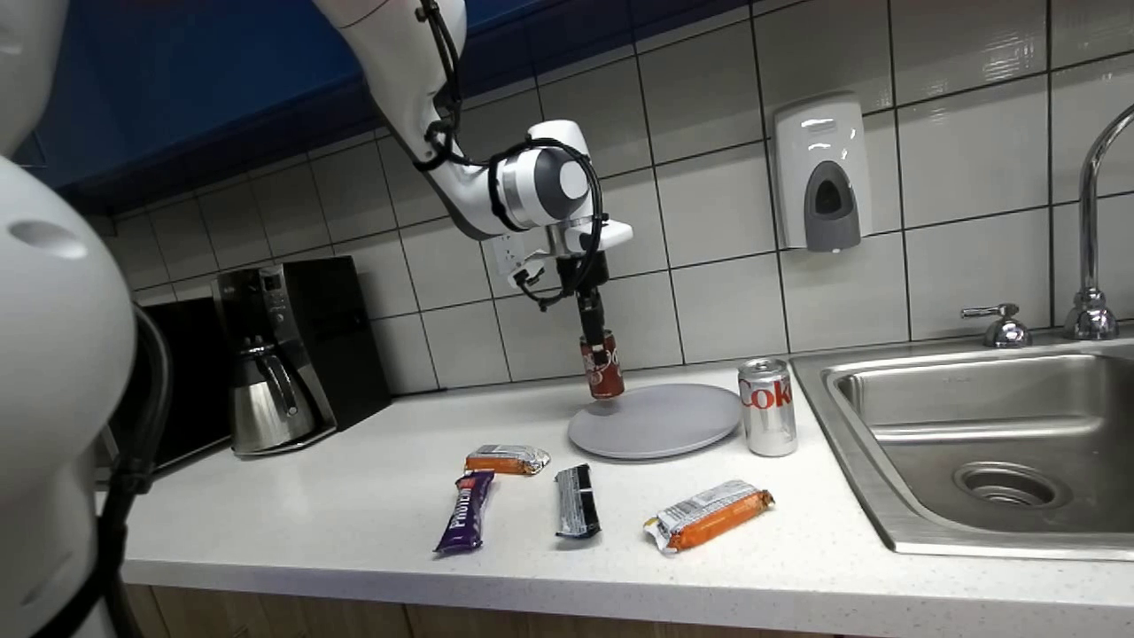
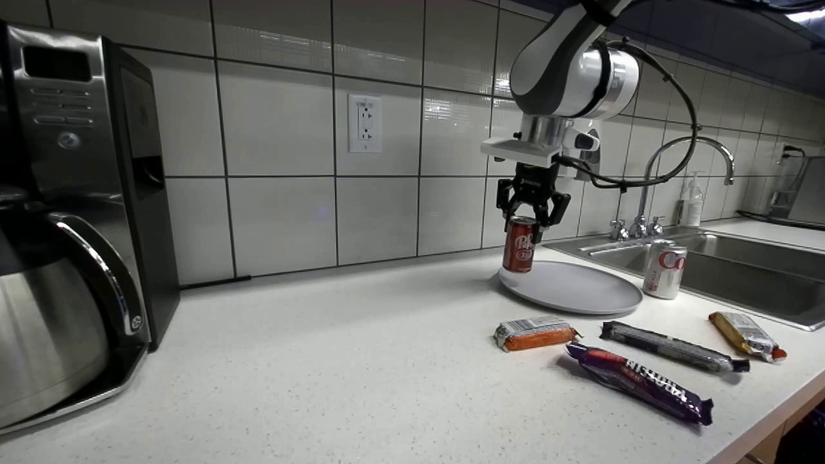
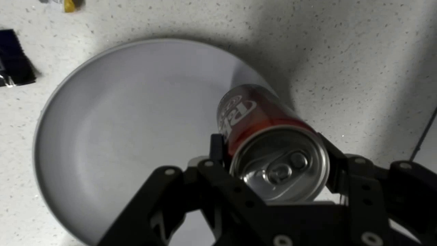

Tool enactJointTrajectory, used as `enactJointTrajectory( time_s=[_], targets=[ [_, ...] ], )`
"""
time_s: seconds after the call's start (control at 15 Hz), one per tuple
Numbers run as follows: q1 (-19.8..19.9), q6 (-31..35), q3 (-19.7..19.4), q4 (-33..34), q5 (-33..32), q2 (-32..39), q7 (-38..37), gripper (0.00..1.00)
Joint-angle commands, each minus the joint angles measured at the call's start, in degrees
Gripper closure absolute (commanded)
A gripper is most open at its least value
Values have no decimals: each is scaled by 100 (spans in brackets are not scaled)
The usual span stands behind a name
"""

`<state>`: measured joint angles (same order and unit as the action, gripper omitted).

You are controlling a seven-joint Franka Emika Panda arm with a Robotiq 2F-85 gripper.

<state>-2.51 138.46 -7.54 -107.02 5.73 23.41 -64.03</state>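
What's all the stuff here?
Tiled wall: 1, white, back
Speckled countertop: 1, white, below
Steel sink: 1, silver, in countertop
Curved faucet: 1, silver, behind sink
Soap dispenser: 1, white-grey, wall
Steel coffeemaker: 1, black-silver, countertop
Round plate: 1, grey, countertop
Metal soda can: 1, red, at plate's edge
Metal Coke can: 1, silver, beside plate
Chunky wrapped bars: 2, orange-silver, countertop
Wrapped protein bar: 1, purple, countertop
Slim wrapped bar: 1, black-silver, countertop
Robot arm: 1, white, overhead
Mechanical gripper: 1, black, around soda can
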Motion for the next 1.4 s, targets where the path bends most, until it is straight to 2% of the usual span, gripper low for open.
enactJointTrajectory(
  time_s=[0.0,1.33],
  targets=[
    [-14,-280,108,229,-25,-79,116,61],
    [-420,-504,409,783,-70,414,213,61]
  ],
)
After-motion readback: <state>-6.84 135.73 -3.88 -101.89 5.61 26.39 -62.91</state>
